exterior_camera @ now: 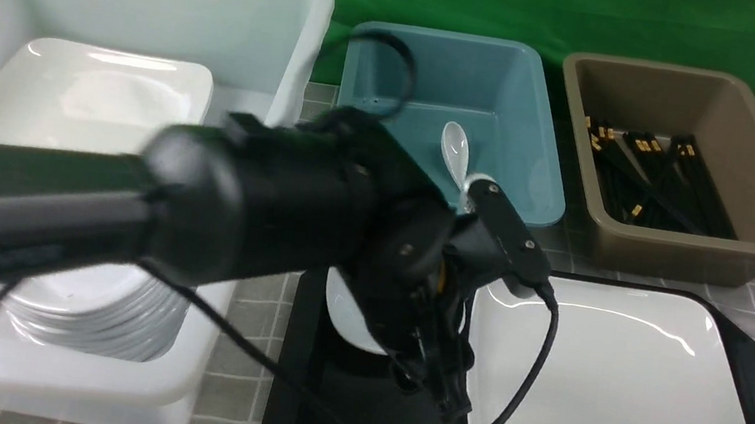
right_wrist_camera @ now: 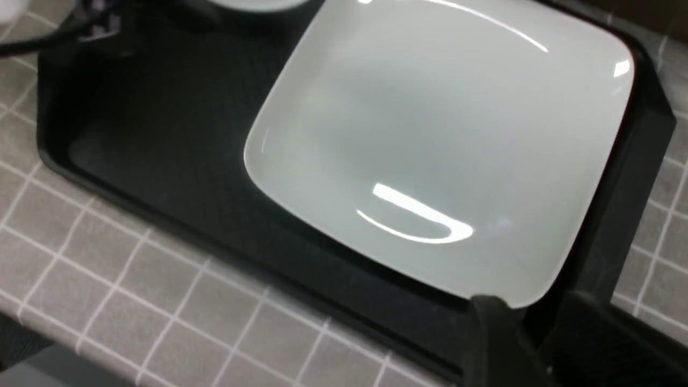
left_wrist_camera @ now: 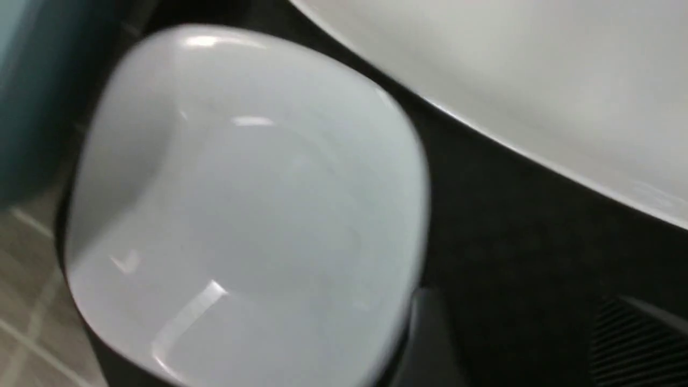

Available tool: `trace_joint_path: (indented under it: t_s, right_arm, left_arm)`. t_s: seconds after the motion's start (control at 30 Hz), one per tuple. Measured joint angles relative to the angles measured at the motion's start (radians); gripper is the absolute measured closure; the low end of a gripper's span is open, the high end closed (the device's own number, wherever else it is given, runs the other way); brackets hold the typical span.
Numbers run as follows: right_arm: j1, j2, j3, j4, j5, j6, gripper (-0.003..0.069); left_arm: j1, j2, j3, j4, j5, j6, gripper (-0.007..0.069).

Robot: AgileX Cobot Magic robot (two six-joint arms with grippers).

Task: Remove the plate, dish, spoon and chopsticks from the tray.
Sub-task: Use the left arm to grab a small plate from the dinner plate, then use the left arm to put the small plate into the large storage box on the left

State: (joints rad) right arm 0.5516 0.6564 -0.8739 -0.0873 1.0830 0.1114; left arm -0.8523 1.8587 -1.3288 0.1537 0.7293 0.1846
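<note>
Where the left gripper (exterior_camera: 436, 389) hovers, the dish (exterior_camera: 346, 316) lies just beside it.

Left arm (exterior_camera: 263, 205) hides most of the dish (exterior_camera: 345, 312)

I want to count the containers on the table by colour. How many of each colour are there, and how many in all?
White tub: 1
Teal tub: 1
Brown tub: 1
Black tray: 1
Total: 4
</note>
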Motion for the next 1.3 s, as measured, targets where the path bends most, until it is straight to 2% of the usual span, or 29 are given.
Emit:
trace_joint_path:
  t_s: [0.1,0.2,0.37,0.5,0.63,0.77,0.9,1.0,1.17,1.3]
  right_arm:
    - [0.000,0.000,0.000,0.001,0.019,0.000,0.0443]
    - [0.000,0.000,0.000,0.005,0.033,-0.001,0.0443]
    - [0.000,0.000,0.000,0.023,0.038,-0.001,0.0442]
    - [0.000,0.000,0.000,0.036,0.041,-0.002,0.0442]
    - [0.000,-0.002,0.000,0.040,0.042,-0.003,0.0442]
    - [0.000,-0.024,0.000,0.042,0.043,-0.004,0.0442]
    - [0.000,-0.085,0.000,0.042,0.043,-0.006,0.0442]
    - [0.000,-0.121,0.000,0.043,0.040,-0.006,0.0442]
    - [0.000,-0.152,0.000,0.044,0.036,0.017,0.0442]
    - [0.000,-0.152,0.000,0.045,0.021,0.033,0.0442]
  left_arm:
    - [0.000,0.062,-0.027,0.073,-0.027,0.000,0.0162]
    - [0.000,0.107,-0.044,0.142,-0.065,-0.001,0.0160]
    - [0.000,0.159,-0.045,0.198,-0.122,-0.002,0.0209]
    - [0.000,0.179,-0.046,0.199,-0.127,-0.002,0.0307]
    - [0.000,0.174,-0.052,0.156,-0.123,0.000,0.0523]
    - [0.000,0.144,-0.058,0.122,-0.111,0.002,0.0554]
    - [-0.002,0.056,-0.058,0.032,-0.011,0.002,0.0599]
    - [-0.018,-0.027,-0.053,0.006,0.053,0.003,0.0601]
    - [-0.115,-0.247,-0.052,0.033,0.135,-0.006,0.0602]
    - [-0.176,-0.438,-0.052,0.128,0.244,-0.100,0.0602]
